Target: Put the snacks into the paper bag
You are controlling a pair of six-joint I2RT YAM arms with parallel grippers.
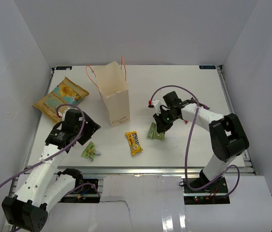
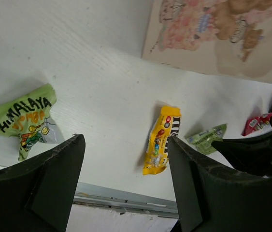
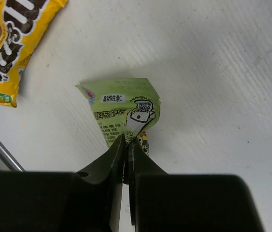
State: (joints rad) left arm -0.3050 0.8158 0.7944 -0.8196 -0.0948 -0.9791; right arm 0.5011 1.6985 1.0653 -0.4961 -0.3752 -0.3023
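Right fingers (image 3: 111, 162) together, clamped on a green wrapper (image 3: 123, 113) by its edge. Left fingers (image 2: 49, 183) apart, holding nothing, above the surface (image 1: 184, 87). Paper bag (image 1: 115, 96) upright, mouth open, mid-surface. Chip bags (image 1: 61, 98) lie flat at its 9 o'clock, well apart. Yellow candy pack (image 1: 134, 142) at bag's 5 o'clock; the held wrapper just beside it at 2 o'clock. Second green wrapper (image 1: 89, 152) at bag's 7 o'clock, near the left fingers. Red packet (image 2: 256, 123) shows in left wrist view and, partly, in top external view.
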